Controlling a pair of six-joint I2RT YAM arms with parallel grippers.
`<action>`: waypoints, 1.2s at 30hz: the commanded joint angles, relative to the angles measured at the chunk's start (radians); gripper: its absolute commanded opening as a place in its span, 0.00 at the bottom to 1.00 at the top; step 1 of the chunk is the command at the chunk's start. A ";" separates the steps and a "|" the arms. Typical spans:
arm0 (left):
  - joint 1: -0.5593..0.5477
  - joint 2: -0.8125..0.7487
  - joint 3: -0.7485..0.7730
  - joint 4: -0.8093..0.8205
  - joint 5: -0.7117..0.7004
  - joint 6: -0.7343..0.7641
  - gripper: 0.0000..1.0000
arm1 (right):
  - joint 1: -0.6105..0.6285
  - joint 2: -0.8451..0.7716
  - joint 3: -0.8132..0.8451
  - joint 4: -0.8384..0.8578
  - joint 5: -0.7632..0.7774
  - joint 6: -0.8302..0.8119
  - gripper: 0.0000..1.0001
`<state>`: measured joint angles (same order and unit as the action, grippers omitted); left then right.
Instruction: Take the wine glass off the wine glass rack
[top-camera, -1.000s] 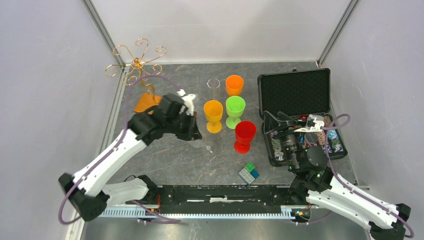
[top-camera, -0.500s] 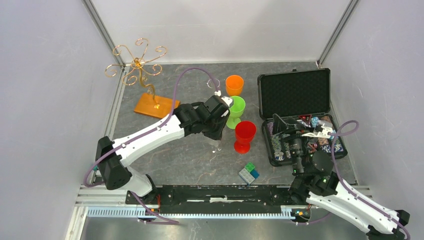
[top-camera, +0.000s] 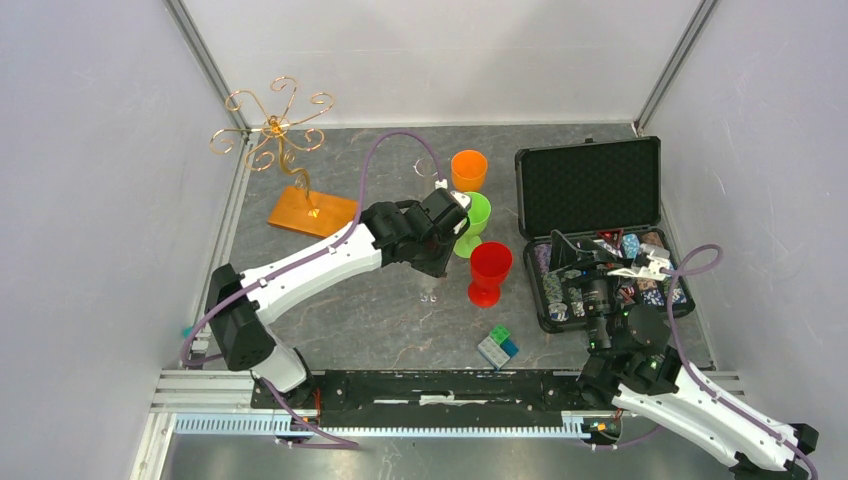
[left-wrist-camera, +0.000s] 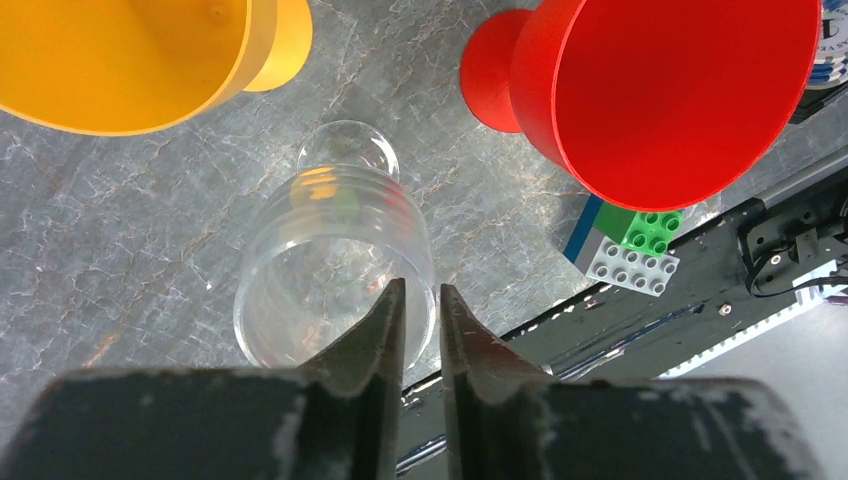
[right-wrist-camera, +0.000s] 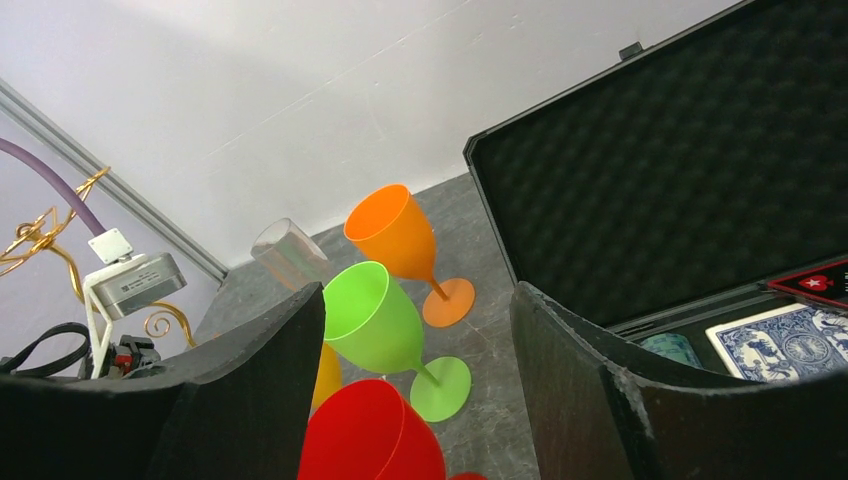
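A clear wine glass (left-wrist-camera: 335, 265) stands upright on the grey table, between a yellow glass (left-wrist-camera: 120, 60) and a red glass (left-wrist-camera: 670, 90). My left gripper (left-wrist-camera: 421, 292) hangs just above it, one fingertip on each side of its near rim. The jaws are a small gap apart, wider than the rim. From the top view only the glass's foot (top-camera: 431, 296) shows below the left gripper (top-camera: 441, 252). The gold wire wine glass rack (top-camera: 275, 130) stands at the back left on its orange base (top-camera: 312, 212), with nothing hanging on it. My right gripper (right-wrist-camera: 418, 292) is open and empty.
Orange (top-camera: 468, 168), green (top-camera: 472, 215) and red (top-camera: 489, 268) glasses stand mid-table. Another clear glass (right-wrist-camera: 290, 250) stands behind them. An open black case (top-camera: 590, 185) of cards and chips lies at the right, under the right gripper (top-camera: 575, 252). A brick block (top-camera: 497, 346) lies near the front rail.
My left arm swung right from beside the rack, carrying the clear glass in front of the coloured glasses. Its jaws have parted slightly around the rim. The right arm barely shifted.
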<state>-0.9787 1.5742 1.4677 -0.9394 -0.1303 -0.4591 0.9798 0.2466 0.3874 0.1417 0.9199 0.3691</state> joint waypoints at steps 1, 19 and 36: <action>-0.006 -0.004 0.055 -0.006 -0.020 -0.005 0.25 | 0.003 -0.013 -0.012 -0.012 0.013 0.014 0.73; -0.006 -0.306 0.215 -0.143 -0.173 0.086 1.00 | 0.003 -0.001 0.137 -0.194 0.057 -0.051 0.80; -0.006 -0.891 0.048 -0.328 -0.719 -0.104 1.00 | 0.003 0.010 0.355 -0.425 0.213 -0.301 0.98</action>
<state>-0.9794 0.7967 1.5478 -1.2392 -0.6689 -0.4953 0.9798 0.2810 0.7013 -0.2237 1.0355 0.1261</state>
